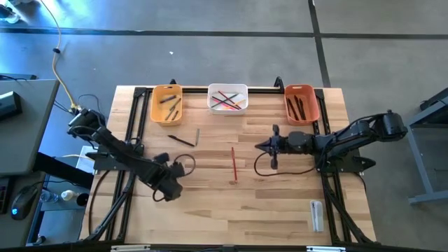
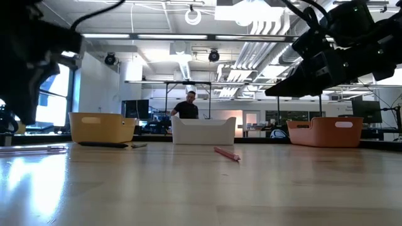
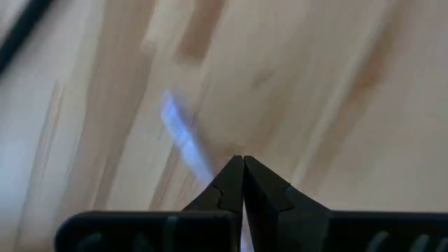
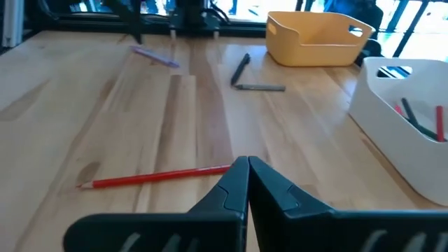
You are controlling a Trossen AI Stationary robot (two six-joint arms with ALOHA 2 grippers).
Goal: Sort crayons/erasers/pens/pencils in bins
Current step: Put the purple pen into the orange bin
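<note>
Pencils and a dark pen are what remain loose, and the red pencil (image 1: 234, 165) lies flat on the bare wood, nearer the front edge than the white bin (image 1: 227, 99) and roughly in line with it. By its look it is light, stiff and thin, likely to roll or skid on smooth wood, so a pinch across its middle, with the jaws square to its length, should serve best; a grip near the tip could let it swing. A dark pen (image 4: 240, 69) and a grey stick (image 4: 260, 87) lie touching at one end between the white bin and the yellow-orange bin (image 1: 167, 103), a little in front of them. The red-orange bin (image 1: 302, 103) stands on the far side of the white bin. The right gripper (image 1: 267, 146) hovers just beside the red pencil, its fingers pressed together and holding nothing. The left gripper (image 3: 243, 168) sits near the table's front, likewise closed and empty. The table (image 1: 210, 217) is pale planked wood, smooth and lightly glossy. Beyond it is an open workshop with ceiling lights, and a person (image 2: 187, 107) stands behind the white bin.
</note>
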